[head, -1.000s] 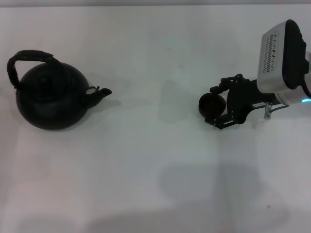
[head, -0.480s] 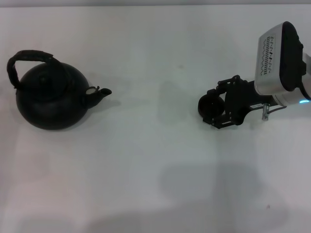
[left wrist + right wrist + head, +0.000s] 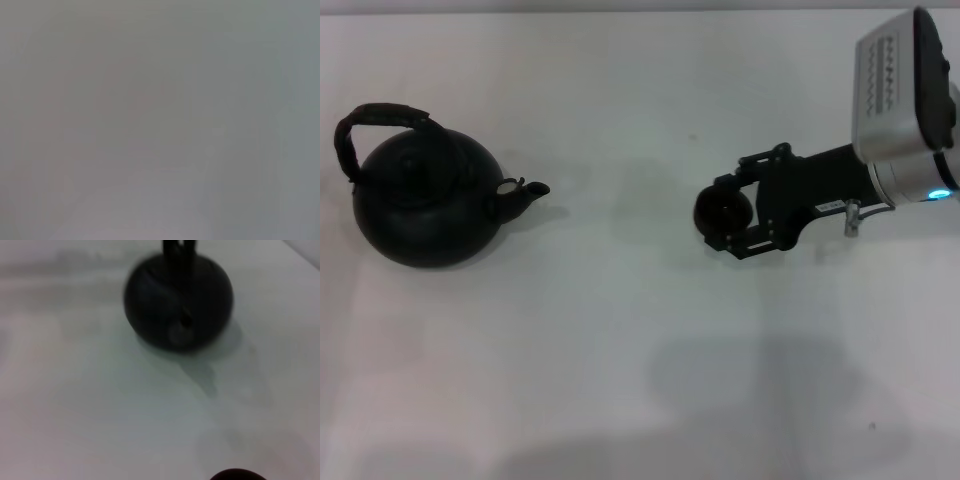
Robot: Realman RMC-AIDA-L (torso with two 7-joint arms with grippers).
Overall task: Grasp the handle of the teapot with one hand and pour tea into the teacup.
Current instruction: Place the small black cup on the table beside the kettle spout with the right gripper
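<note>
Teacup [image 3: 722, 210] sits between the right gripper [image 3: 728, 214] jaws, which are clenched on it, one finger behind, one in front. Cup is small, round, black, at the tip of the gripper, right of centre in head view. It is lifted slightly off the surface. Right wrist view shows only a dark curved sliver of the cup [image 3: 237, 474] at the frame edge.

Behind the jaws: black linkage, then the silver-and-black wrist housing with a small lit blue dot, reaching in from the right side.

Teapot [image 3: 425, 200] stands upright on the surface at far left, well apart from cup and gripper. Round black body, short spout pointing right toward the cup. Handle [image 3: 370, 120] arches over the top, tilted toward the left and back. Nothing touches pot or handle. Right wrist view shows the teapot [image 3: 178, 302] across bare surface, spout facing the camera, handle [image 3: 179, 247] rising above it and cut by the frame edge, soft shadow on the near side.

Left gripper is not seen in head view; left wrist view is a blank grey blur, nothing readable.
</note>
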